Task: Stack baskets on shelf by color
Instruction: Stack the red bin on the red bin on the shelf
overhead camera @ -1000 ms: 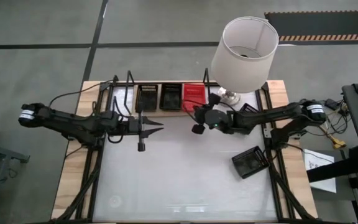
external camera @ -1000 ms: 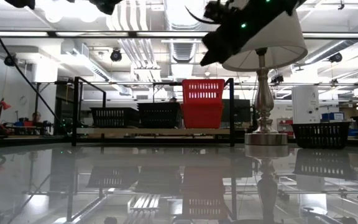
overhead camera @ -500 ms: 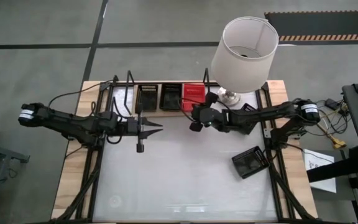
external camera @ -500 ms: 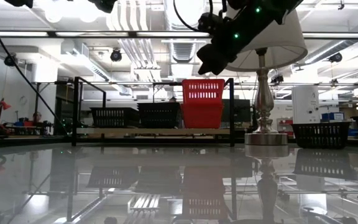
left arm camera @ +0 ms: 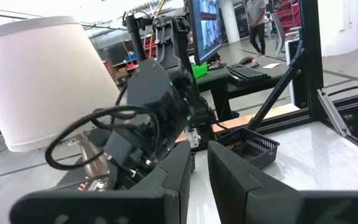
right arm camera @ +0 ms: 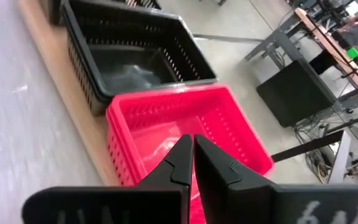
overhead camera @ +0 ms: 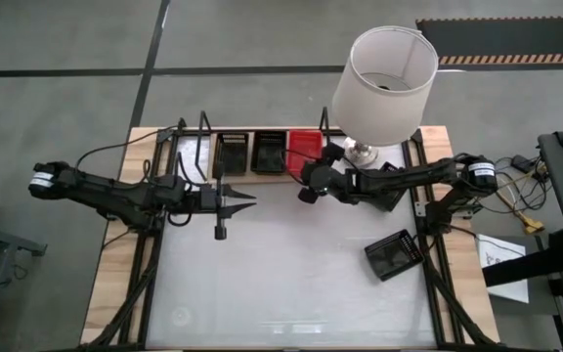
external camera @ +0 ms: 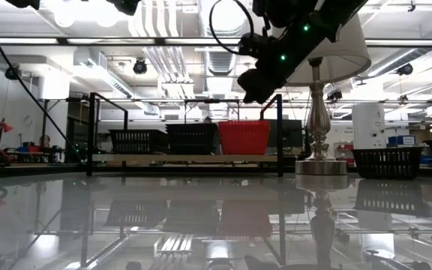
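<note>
A red basket (overhead camera: 304, 145) sits at the right end of the light-wood shelf (overhead camera: 262, 176), also seen in the low view (external camera: 242, 137) and the right wrist view (right arm camera: 229, 124). Two black baskets (overhead camera: 230, 154) (overhead camera: 268, 152) stand to its left on the plank. My right gripper (overhead camera: 306, 179) is shut, just above the red basket's open top (right arm camera: 191, 146). My left gripper (overhead camera: 247, 198) hangs over the table in front of the shelf's left half, slightly open and empty (left arm camera: 199, 158). Two more black baskets rest on the table at the right. My right gripper's shut fingers (right arm camera: 180, 155) slant down from the table's near right over the red basket's near wall (right arm camera: 126, 155), pointing into its hollow. I cannot tell whether the tips touch the basket.
A lamp with a white shade (overhead camera: 384, 73) stands at the far right, its base (external camera: 319, 166) beside the shelf's right upright (external camera: 279, 135). Black frame rails run along both table sides. The white tabletop (overhead camera: 281, 274) lies in front of the shelf.
My right gripper has gone toward the far edge and down over the red basket. The red stack, which stood about twice as high as the black baskets, has sunk: the upper red basket has dropped into the lower one.
</note>
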`<state>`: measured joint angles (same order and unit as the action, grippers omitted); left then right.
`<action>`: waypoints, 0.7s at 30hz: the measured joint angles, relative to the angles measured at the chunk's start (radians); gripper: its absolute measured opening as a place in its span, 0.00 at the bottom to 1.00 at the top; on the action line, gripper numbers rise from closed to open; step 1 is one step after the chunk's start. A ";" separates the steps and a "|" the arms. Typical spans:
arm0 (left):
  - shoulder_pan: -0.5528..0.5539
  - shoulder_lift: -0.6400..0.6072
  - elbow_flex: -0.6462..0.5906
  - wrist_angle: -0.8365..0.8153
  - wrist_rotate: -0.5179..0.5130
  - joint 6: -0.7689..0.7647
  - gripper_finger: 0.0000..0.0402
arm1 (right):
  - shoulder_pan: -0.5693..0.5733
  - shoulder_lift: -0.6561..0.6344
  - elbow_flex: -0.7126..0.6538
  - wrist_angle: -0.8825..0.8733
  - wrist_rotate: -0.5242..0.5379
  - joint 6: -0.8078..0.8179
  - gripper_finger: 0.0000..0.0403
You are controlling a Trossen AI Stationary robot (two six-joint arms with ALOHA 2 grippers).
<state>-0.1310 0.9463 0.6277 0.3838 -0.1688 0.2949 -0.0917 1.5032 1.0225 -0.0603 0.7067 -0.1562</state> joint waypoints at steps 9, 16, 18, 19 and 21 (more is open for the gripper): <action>0.000 0.000 0.000 -0.003 0.000 0.000 0.10 | 0.020 -0.016 0.001 0.006 -0.012 -0.018 0.02; 0.000 0.000 0.000 -0.006 0.000 0.000 0.10 | 0.061 -0.025 0.001 -0.016 -0.208 -0.031 0.02; 0.000 0.000 0.000 -0.010 0.000 0.000 0.10 | 0.069 -0.025 0.002 -0.058 -0.216 -0.002 0.02; 0.000 0.000 0.000 -0.013 0.000 0.000 0.10 | 0.073 -0.025 0.005 -0.104 -0.217 0.014 0.02; 0.000 0.000 0.000 -0.029 0.000 0.000 0.10 | 0.075 -0.025 0.015 -0.226 -0.217 0.064 0.02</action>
<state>-0.1310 0.9463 0.6281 0.3548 -0.1688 0.2951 -0.0170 1.4784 1.0371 -0.2862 0.4895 -0.0918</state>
